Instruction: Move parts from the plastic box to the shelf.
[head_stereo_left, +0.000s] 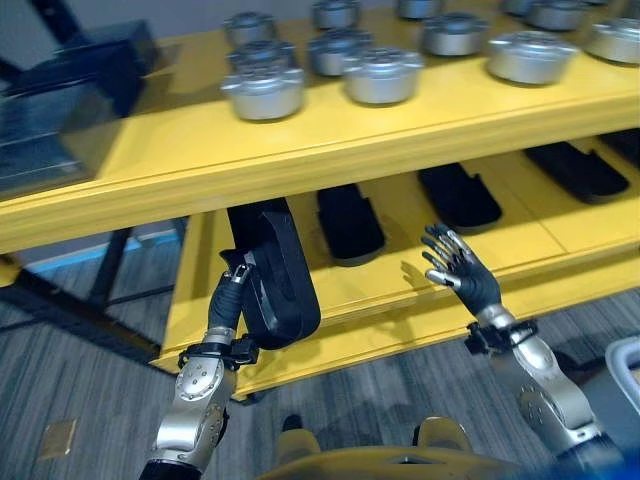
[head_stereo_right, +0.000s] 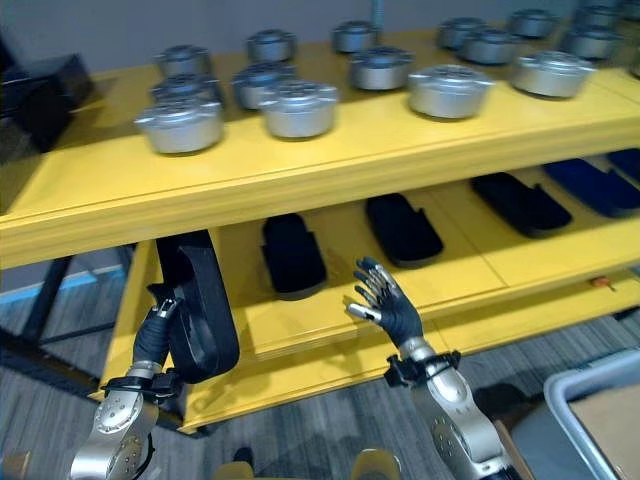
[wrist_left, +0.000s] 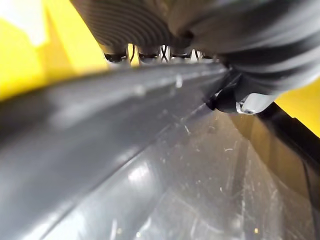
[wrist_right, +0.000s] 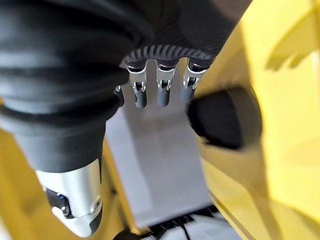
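At the left end of the yellow shelf's (head_stereo_left: 330, 150) lower level, a black part (head_stereo_left: 275, 270) stands tilted over the front edge, the left hand (head_stereo_left: 232, 290) clamped on it. Several more already lie there. The right hand (head_stereo_left: 455, 265), fingers spread, hovers empty.

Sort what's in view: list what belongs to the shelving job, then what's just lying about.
Job:
- black part gripped in the left hand
- lower shelf
- black parts already laid there
- right hand, open, in front of the shelf

Lying about:
- metal pots on the upper shelf
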